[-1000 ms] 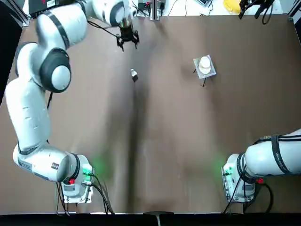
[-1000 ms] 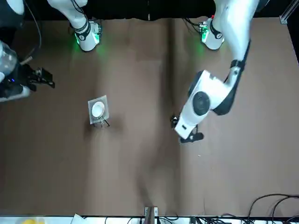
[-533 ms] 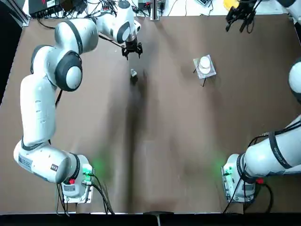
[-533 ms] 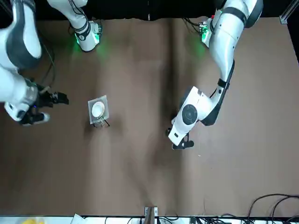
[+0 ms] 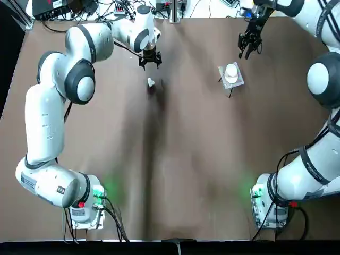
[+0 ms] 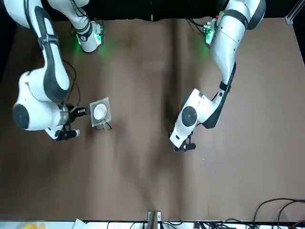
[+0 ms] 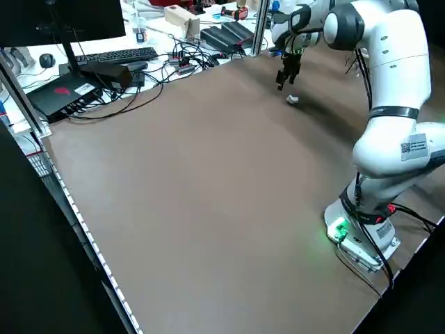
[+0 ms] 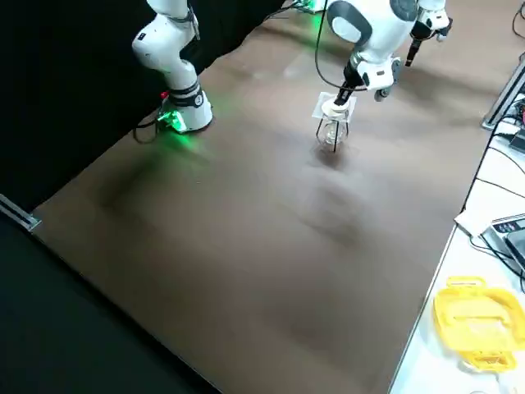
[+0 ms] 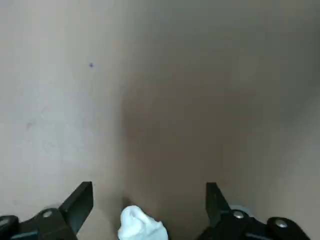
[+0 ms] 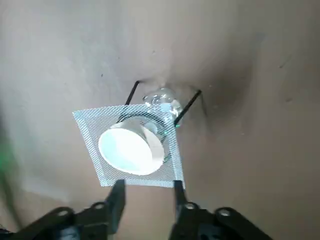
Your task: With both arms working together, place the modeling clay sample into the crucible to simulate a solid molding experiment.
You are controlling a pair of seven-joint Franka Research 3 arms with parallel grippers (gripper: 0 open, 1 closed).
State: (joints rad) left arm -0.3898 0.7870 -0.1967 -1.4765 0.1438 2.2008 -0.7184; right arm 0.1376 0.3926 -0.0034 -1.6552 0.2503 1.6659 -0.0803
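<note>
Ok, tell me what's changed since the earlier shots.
The right pincer swung inward, leftward toward the crucible; the left pincer eased back robotward, nearer the modeling clay. Nothing was gripped or released. Clay, crucible and mesh stand stayed put.

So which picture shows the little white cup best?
The right wrist view: the cup looks biggest there, and you see its side and round end on the mesh stand. Top and front views show it small, from above. In the right side view, the robot's right hand is partly over it. The others don't show it.
</note>
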